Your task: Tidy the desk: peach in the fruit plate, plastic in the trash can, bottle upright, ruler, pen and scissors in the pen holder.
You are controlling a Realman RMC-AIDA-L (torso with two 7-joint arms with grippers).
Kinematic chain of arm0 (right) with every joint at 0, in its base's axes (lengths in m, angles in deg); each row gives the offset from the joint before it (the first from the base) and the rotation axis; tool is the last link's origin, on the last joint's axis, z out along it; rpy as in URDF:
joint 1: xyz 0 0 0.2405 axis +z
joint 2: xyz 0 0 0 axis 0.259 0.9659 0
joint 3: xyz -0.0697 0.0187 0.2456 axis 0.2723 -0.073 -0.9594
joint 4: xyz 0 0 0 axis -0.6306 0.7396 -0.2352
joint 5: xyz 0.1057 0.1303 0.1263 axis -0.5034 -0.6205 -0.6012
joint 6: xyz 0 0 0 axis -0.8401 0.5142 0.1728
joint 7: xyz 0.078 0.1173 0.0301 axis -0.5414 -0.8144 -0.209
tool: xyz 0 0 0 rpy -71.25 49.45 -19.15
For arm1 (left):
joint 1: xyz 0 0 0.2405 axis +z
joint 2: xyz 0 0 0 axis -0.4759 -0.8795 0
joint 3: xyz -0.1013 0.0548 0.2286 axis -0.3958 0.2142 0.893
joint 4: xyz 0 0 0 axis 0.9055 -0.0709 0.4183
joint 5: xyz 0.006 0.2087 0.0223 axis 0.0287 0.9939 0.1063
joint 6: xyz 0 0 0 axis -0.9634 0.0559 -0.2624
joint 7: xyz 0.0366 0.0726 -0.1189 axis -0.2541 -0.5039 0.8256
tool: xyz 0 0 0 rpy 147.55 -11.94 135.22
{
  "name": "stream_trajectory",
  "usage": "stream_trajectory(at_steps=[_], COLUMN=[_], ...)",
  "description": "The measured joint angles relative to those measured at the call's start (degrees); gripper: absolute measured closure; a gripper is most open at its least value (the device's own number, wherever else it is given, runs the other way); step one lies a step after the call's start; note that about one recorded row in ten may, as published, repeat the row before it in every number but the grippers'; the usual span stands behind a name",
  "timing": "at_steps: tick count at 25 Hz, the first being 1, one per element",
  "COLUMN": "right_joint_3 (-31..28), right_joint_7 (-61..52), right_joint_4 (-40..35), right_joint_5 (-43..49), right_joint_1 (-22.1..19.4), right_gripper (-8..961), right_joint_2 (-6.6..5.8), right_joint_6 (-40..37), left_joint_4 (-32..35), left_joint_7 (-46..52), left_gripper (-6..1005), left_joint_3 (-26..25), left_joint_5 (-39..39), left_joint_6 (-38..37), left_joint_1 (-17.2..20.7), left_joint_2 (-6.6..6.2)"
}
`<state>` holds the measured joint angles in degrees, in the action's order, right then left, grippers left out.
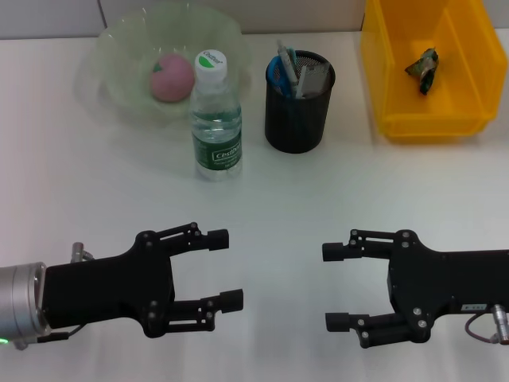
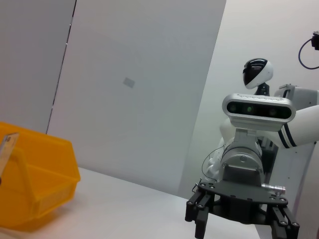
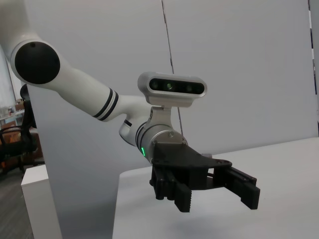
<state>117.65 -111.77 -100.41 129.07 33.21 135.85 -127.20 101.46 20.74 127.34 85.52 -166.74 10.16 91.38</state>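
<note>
A pink peach [image 1: 171,77] lies in the clear green fruit plate [image 1: 119,48] at the back left. Just in front of the plate, the water bottle [image 1: 215,119] stands upright with its cap on. The black mesh pen holder [image 1: 299,111] beside it holds blue-handled scissors [image 1: 281,70], a ruler [image 1: 316,77] and a pen [image 1: 286,54]. A crumpled plastic wrapper [image 1: 423,69] rests inside the yellow trash can [image 1: 398,95] at the back right. My left gripper [image 1: 227,268] and right gripper [image 1: 332,286] hover open and empty near the front edge, facing each other.
The white table [image 1: 318,199] runs between my grippers and the row of objects at the back. The left wrist view shows the yellow bin [image 2: 35,189] and my right gripper [image 2: 239,221] farther off. My left gripper [image 3: 214,196] shows in the right wrist view.
</note>
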Motion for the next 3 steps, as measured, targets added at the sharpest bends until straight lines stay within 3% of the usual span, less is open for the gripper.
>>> stream_trajectory(at_steps=[3], right_joint_3=[0.07], right_joint_7=[-0.05], right_joint_4=[0.30], right_joint_5=[-0.13], right_joint_1=[0.22], right_gripper=[154], right_joint_2=[0.07], right_joint_6=[0.03], left_joint_4=[-0.22], left_joint_7=[0.00], left_gripper=[187], left_joint_3=[0.00], left_joint_5=[0.00], left_joint_6=[0.00], left_joint_1=[0.05], left_joint_2=[0.00])
